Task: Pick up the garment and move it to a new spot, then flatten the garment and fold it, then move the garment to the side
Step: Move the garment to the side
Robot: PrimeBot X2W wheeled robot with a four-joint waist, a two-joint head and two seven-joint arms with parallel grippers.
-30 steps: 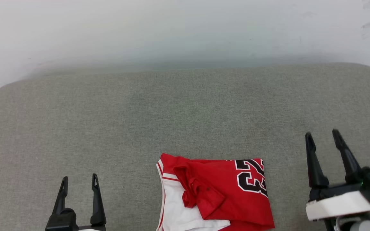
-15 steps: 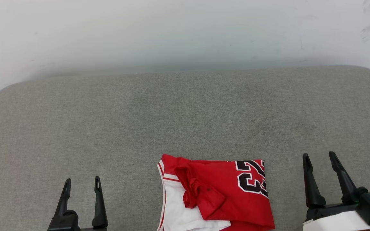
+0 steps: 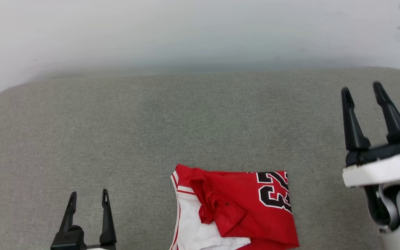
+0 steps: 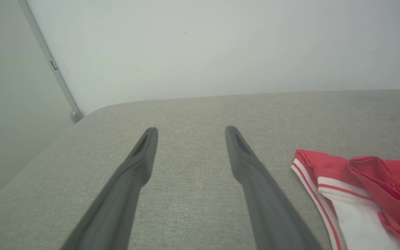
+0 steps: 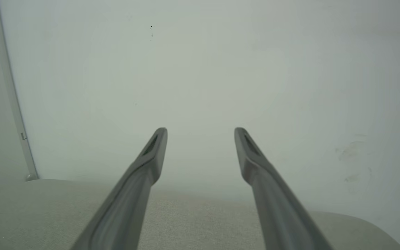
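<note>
Shows red jersey [image 3: 234, 211] lying bunched and partly folded at near edge of grey cushion [image 3: 151, 121], right of middle, between both grippers and touching neither; shows left gripper [image 3: 89, 192] at near left, fingers spread wide, empty; shows right gripper [image 3: 361, 86] farther back at right, fingers likewise spread, empty; reads as light, limp, thin fabric, likely to sag and slip; best to pinch at striped-trim corners or shoulders, not loose red fold on top.

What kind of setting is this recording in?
Likely a plain indoor room, perhaps a test space: a grey upholstered cushion with rounded corners sits before a bare white wall, with a folded red jersey on it.
</note>
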